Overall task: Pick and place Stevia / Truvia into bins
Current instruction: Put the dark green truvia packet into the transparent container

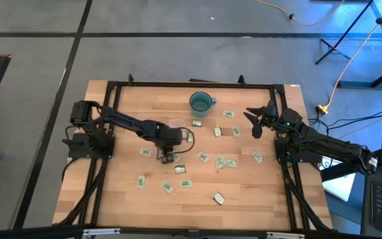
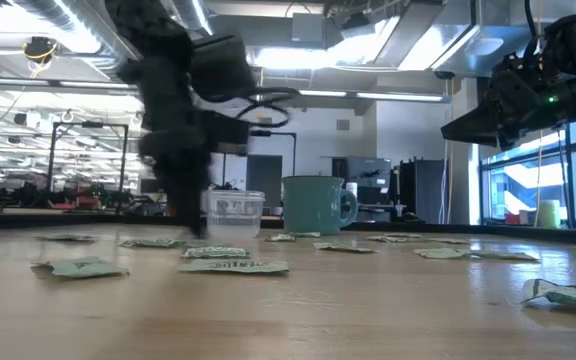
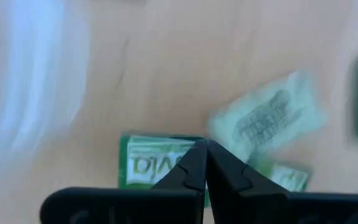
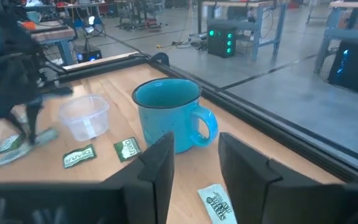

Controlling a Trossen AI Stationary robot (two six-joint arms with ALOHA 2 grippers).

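Several pale green and white Stevia packets lie flat and scattered over the wooden table. The clear square tub stands beside the teal mug near the far edge. My left gripper is down at the table's middle, on the near side of the tub, pointing downward and shut on one packet. It shows smeared by motion in the low view. My right gripper hangs open above the table's far right part, facing the mug, touching nothing. My left gripper pinches one green packet between its two fingertips, near the packet's right end. The fingers come from above, pointing down. The packet spreads out mostly to the left of the tips, low over the table. I cannot tell whether it is clear of the wood.
A second packet lies close to the held one. Other packets sit near the mug and toward the near edge. A black frame borders the table. Bare wood shows along the near left corner.
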